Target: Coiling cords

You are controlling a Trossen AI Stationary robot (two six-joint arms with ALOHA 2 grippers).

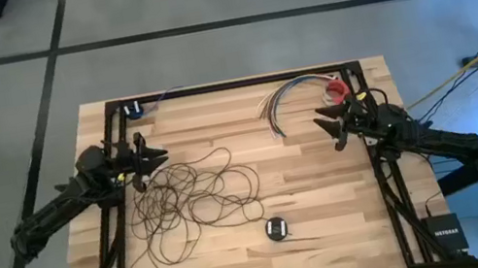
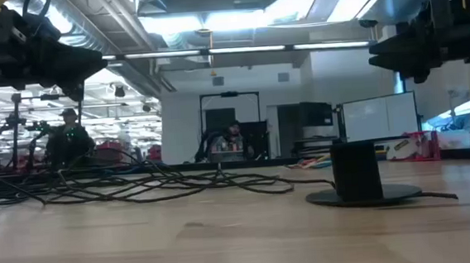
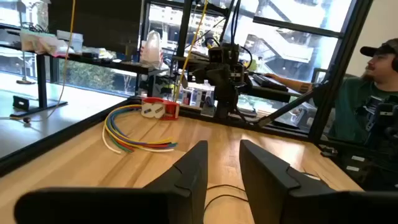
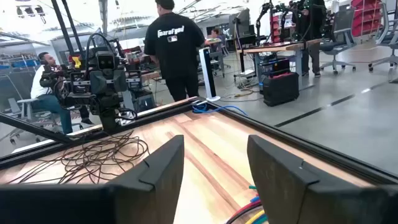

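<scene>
Wooden counter (image 1: 329, 197) carries our work. Left gripper (image 1: 156, 154) hovers with jaws parted, empty, at the upper edge of the cords (image 1: 193, 199), our landmark: a light, limp, snag-prone tangle, best pinched at a single strand near its puck (image 1: 277, 229). Right of the cords lies bare room; right gripper (image 1: 326, 123) waits beyond, jaws released.

Light wooden table (image 1: 318, 189) with a black frame. Lying on it: loosely tangled cords (image 1: 193, 196) ending in a black puck (image 1: 277, 229), multicoloured wires (image 1: 287, 98) near the far edge.
</scene>
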